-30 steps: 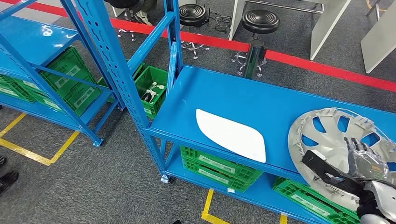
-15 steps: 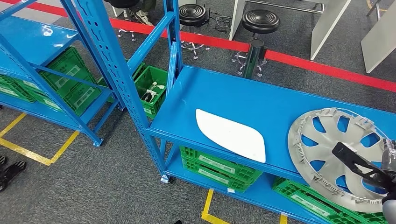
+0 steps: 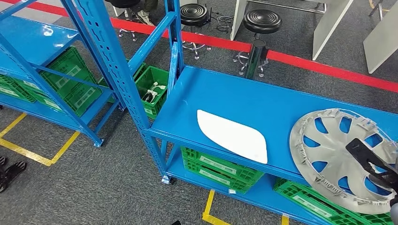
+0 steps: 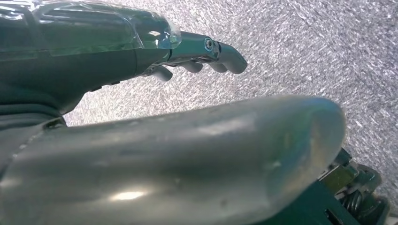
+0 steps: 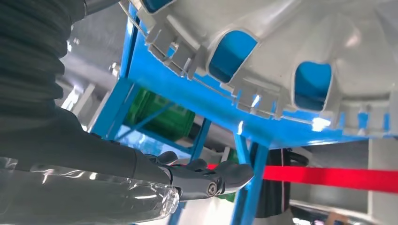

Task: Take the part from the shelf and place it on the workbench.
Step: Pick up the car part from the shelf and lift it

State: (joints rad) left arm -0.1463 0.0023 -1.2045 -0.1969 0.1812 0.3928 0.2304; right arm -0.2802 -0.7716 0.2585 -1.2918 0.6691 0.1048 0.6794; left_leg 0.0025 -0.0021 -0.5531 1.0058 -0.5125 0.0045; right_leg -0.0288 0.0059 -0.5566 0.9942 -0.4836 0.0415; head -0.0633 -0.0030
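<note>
Item: silver hubcap (image 3: 340, 157), inner face up, lying at the front right of the blue shelf (image 3: 244, 96), its rim overhanging the front edge. Likely light, thin moulded plastic, stiff but with brittle clip tabs; best taken at the overhanging rim or through a spoke opening. Right hand (image 5: 206, 180): below the rim, fingers extended, holding nothing. Left hand (image 4: 206, 54): empty, fingers loosely apart, over grey carpet (image 4: 305, 47). Also on the shelf: white panel (image 3: 232, 135). Below: green crates (image 3: 218, 168). Beyond: red barrier belt (image 3: 324, 69), black stools (image 3: 261, 21).
</note>
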